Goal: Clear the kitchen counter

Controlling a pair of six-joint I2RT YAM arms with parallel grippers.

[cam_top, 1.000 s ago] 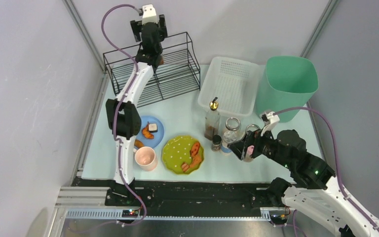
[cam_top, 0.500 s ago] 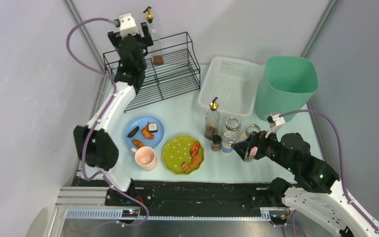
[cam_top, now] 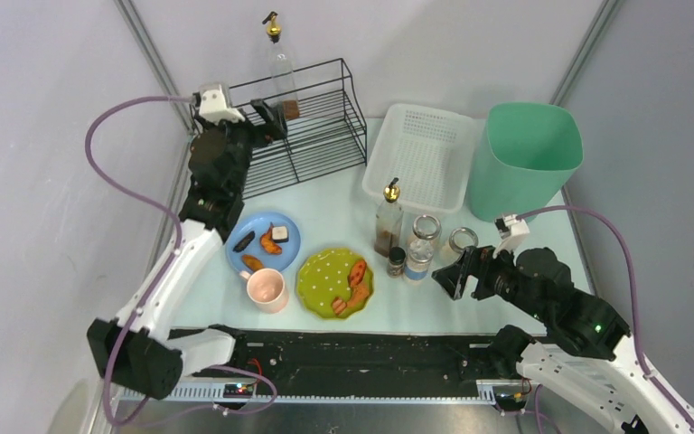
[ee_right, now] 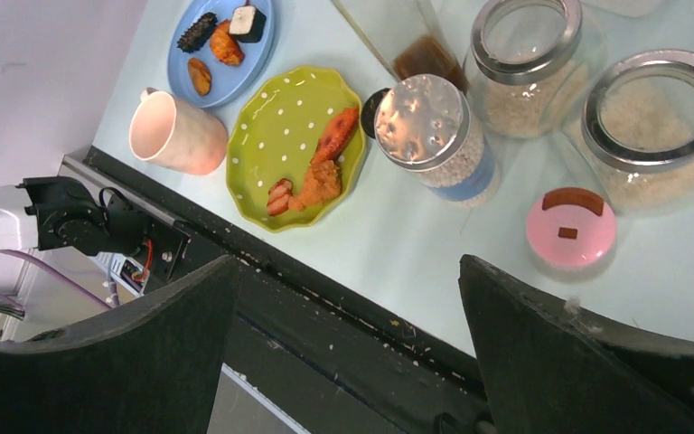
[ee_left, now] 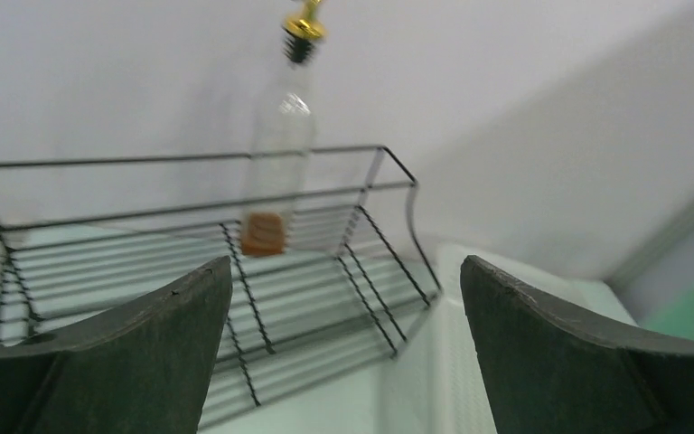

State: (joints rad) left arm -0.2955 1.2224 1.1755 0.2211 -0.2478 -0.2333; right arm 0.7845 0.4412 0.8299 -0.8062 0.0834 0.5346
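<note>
At the far left corner of the kitchen counter (cam_top: 334, 203), the principal change is at the black wire rack (cam_top: 325, 136). A tall clear pourer bottle (cam_top: 280, 68) now stands upright on it unsupported, whereas a second ago the left gripper (cam_top: 268, 117) was up over that spot. That gripper has since let go and moved back to the rack's left end, jaws spread wide and empty, with the bottle well clear of them in the wrist view. One item is therefore judged put away. The left arm is sharply bent at the elbow and runs up the left edge, the wrist turned toward the rack. The pale green counter, between rack and front rail, is far from cleared: a blue plate (cam_top: 289, 249) with scraps, a pink mug (cam_top: 267, 289), a green dotted plate (cam_top: 321, 280) with food, a second pourer bottle (cam_top: 388, 221), a perforated-top shaker (cam_top: 418, 258) and two glass jars (cam_top: 426, 228) remain. On the right, the right gripper (cam_top: 465, 274) has lifted off a pink-lidded jar (ee_right: 571, 228), which sits on the counter beyond the wide-open, empty jaws in its wrist view. That arm is folded at the elbow, gripper pitched downward and pointing left.
</note>
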